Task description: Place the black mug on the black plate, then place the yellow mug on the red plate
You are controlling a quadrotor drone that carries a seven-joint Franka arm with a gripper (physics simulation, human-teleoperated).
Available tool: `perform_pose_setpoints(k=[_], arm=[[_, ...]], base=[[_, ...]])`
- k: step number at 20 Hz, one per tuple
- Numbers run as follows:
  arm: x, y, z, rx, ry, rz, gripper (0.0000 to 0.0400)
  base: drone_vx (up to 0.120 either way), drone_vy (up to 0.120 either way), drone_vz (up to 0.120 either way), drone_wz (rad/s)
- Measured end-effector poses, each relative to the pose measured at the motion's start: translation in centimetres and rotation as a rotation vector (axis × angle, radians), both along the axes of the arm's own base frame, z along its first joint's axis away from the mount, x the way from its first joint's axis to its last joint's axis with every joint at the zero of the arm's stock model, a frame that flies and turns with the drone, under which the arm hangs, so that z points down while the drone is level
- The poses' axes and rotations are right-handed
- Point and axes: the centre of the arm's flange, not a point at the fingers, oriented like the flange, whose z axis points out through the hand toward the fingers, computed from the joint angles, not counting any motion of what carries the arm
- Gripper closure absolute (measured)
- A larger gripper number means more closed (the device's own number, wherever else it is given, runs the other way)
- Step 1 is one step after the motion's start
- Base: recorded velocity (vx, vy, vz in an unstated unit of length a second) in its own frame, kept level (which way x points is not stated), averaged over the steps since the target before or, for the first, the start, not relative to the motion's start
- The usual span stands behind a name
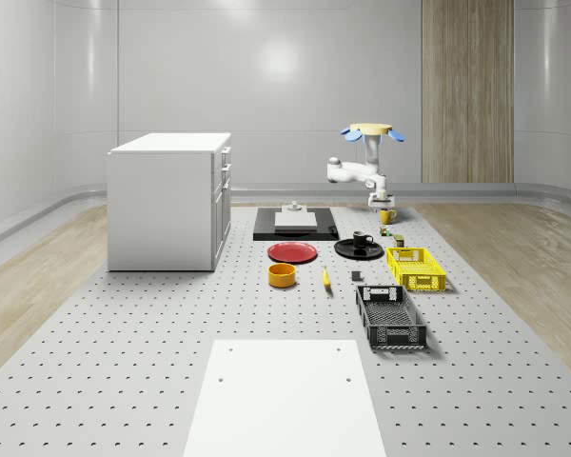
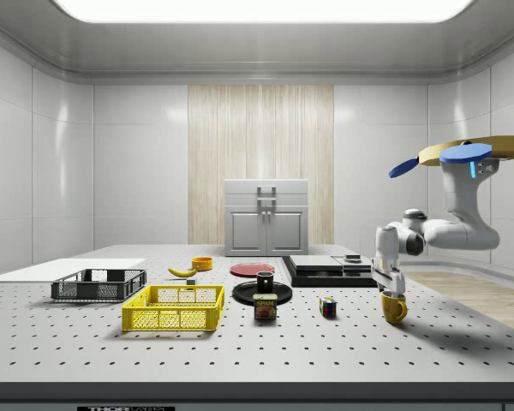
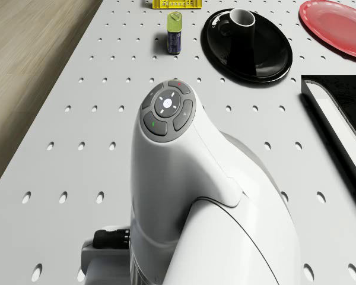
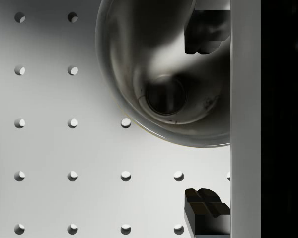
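The yellow mug [image 1: 387, 216] stands on the table at the far right, past the black plate; it is also seen in the side view [image 2: 394, 307]. My gripper [image 1: 384, 200] hangs right above it [image 2: 387, 279], open. In the wrist view the mug's mouth [image 4: 159, 74] lies below, and my gripper [image 4: 207, 119] straddles its rim, one finger over the inside, the other outside. The black mug [image 1: 362, 239] sits upright on the black plate [image 1: 346, 250]. The red plate [image 1: 293, 252] lies bare beside it. The drone [image 1: 371, 130] hovers over the table's far right.
A yellow crate [image 1: 416, 268] and a black crate [image 1: 390, 317] stand nearer on the right. A can [image 2: 265, 306] and a colour cube [image 2: 328, 307] lie near the mug. A yellow bowl [image 1: 282, 275], a banana [image 1: 325, 277], a black tray [image 1: 295, 225] and a white cabinet [image 1: 169, 200] fill the left.
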Motion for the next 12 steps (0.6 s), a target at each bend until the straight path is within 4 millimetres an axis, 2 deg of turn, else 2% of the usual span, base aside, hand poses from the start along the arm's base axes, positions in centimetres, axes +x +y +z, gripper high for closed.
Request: perform_pose_setpoints(k=[12], arm=[[0.04, 0.26, 0.33, 0.0, 0.0, 0.0, 0.0]], base=[[0.0, 0.0, 0.0, 0.0]])
